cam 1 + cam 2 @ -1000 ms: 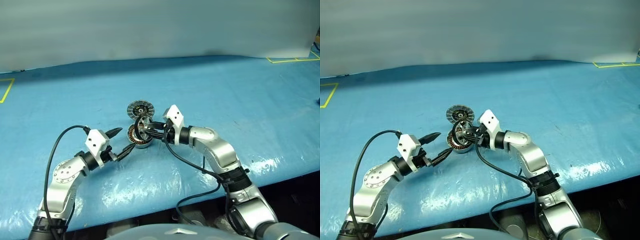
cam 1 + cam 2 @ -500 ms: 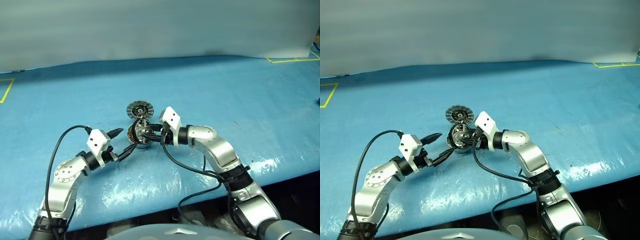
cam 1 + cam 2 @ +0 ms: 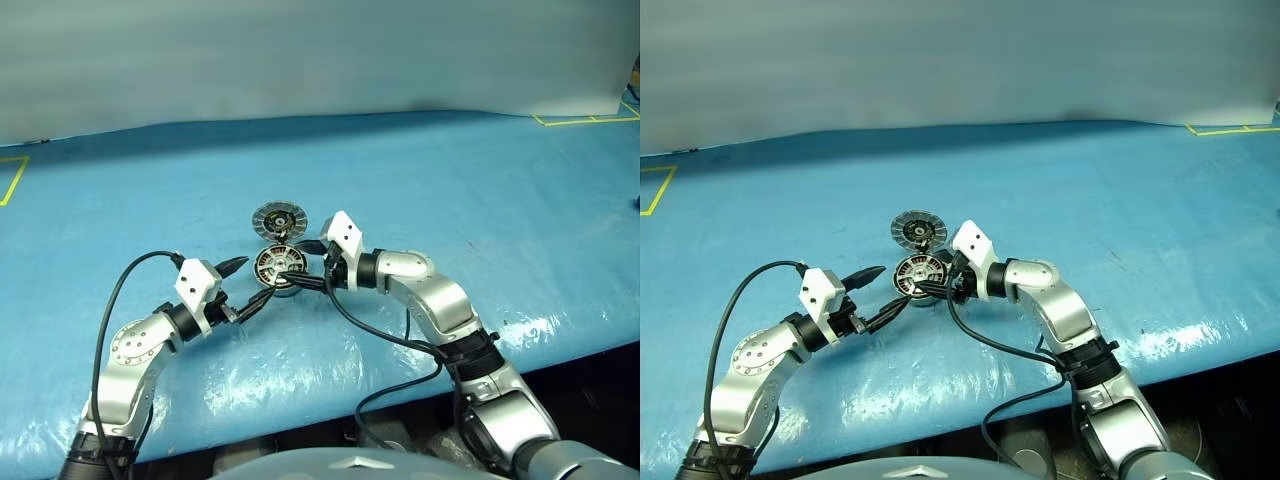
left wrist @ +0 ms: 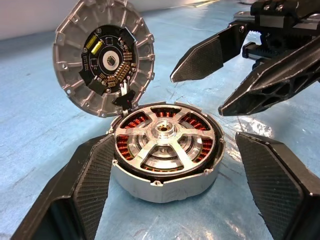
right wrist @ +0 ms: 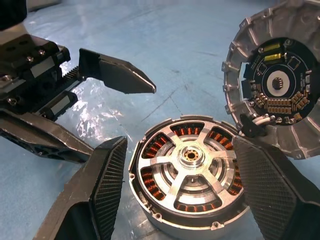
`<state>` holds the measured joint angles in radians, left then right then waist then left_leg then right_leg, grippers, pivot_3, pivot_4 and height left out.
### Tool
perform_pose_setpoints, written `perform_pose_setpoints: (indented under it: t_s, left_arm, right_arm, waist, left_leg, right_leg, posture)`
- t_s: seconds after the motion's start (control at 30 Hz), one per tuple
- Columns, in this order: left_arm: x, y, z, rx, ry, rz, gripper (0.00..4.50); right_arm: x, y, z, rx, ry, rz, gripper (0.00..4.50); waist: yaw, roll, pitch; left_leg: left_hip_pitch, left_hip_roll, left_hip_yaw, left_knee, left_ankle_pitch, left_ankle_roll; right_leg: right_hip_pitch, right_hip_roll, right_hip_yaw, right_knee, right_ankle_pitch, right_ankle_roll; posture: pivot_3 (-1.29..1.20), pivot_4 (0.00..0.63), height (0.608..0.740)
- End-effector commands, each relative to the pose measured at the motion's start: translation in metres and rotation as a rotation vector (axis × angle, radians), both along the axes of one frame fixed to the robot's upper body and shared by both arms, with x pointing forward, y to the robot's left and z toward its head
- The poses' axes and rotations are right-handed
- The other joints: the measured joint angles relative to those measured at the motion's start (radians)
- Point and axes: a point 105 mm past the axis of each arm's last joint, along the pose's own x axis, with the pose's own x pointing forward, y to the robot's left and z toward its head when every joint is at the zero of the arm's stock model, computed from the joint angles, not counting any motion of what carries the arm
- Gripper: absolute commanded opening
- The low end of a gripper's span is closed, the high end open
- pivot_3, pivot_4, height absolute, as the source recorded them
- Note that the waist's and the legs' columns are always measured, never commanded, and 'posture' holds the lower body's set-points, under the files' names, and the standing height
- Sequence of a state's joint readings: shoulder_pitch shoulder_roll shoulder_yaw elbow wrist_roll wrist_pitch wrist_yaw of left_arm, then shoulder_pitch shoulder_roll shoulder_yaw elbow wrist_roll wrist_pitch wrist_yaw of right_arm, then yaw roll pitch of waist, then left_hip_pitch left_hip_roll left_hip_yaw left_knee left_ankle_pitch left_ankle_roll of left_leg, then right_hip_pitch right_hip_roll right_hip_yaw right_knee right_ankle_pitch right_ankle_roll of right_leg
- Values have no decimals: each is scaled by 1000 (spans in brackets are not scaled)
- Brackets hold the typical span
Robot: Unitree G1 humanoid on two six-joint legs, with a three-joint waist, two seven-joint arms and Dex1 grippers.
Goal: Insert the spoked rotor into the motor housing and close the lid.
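1. Centrally, the motor housing point(image 4: 165, 175) sits on the blue worktop point(image 3: 480, 190), between the two hands.
2. Spoked rotor point(image 4: 164, 141): seated flat inside the housing, its silver spokes level with the ring of copper windings point(image 5: 154, 186).
3. Lid point(image 4: 104, 56): swung up on its hinge at the far rim of the housing, standing open, its inner face with a dark circuit board point(image 5: 281, 84) exposed.
4. Left hand point(image 3: 248, 283): fingers spread wide, just to the near left of the housing, not touching it.
5. Right hand point(image 5: 176, 187): fingers spread, both above and to the right of the housing; nothing is pinched.
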<state>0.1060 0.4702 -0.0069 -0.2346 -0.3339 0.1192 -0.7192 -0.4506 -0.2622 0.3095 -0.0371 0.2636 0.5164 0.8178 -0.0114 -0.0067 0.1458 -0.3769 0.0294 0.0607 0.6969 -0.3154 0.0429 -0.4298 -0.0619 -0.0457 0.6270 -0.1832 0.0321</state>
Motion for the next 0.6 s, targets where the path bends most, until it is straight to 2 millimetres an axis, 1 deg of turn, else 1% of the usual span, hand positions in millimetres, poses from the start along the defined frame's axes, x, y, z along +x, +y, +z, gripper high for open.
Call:
perform_pose_setpoints:
  t_s: [0.03,0.07,0.13,0.2,0.3,0.37,0.5,0.6]
  left_arm:
    - [1,-1,14,-9,-60,1,4129]
    - [1,-1,14,-9,-63,5,4129]
    - [2,-1,14,-6,-66,10,4129]
    - [3,-1,13,-5,-68,14,4129]
    - [3,-1,13,-6,-70,17,4129]
    - [3,-1,13,-6,-70,18,4129]
    - [4,-2,12,-8,-69,15,4129]
    - [4,-3,13,-10,-73,15,4129]
  right_arm:
    - [-2,5,17,72,-36,5,3129]
    - [0,5,15,72,-33,-12,2894]
    - [4,7,9,61,-28,-44,2234]
    - [2,11,3,46,-30,-47,1559]
    - [3,16,0,45,-32,-62,556]
    - [5,20,-2,41,-33,-68,16]
    - [8,29,-8,14,-21,-68,16]
    - [12,32,-11,-3,-36,-93,16]
  waist:
    - [0,0,0]
    - [0,0,0]
    - [0,0,0]
    - [0,0,0]
    - [0,0,0]
    - [0,0,0]
    - [-1,0,0]
    - [-2,0,0]
  left_leg:
    - [0,0,0,0,0,0]
    - [0,0,0,0,0,0]
    - [0,0,0,0,0,0]
    - [0,0,0,0,0,0]
    - [0,0,0,0,0,0]
    - [0,0,0,0,1,-1]
    - [0,0,0,0,1,-2]
    - [0,0,0,0,1,-2]
  right_leg:
    - [0,0,0,0,0,0]
    - [0,0,0,0,0,0]
    - [0,0,0,0,0,0]
    - [0,0,0,0,0,0]
    - [0,0,0,0,0,0]
    - [0,0,0,0,0,0]
    - [0,0,0,0,0,0]
    - [0,0,0,0,0,0]
  posture:
    - [0,150,740]
    - [0,150,740]
    - [0,150,740]
    - [0,150,740]
    - [0,150,740]
    - [0,150,740]
    - [0,150,740]
    - [0,150,740]
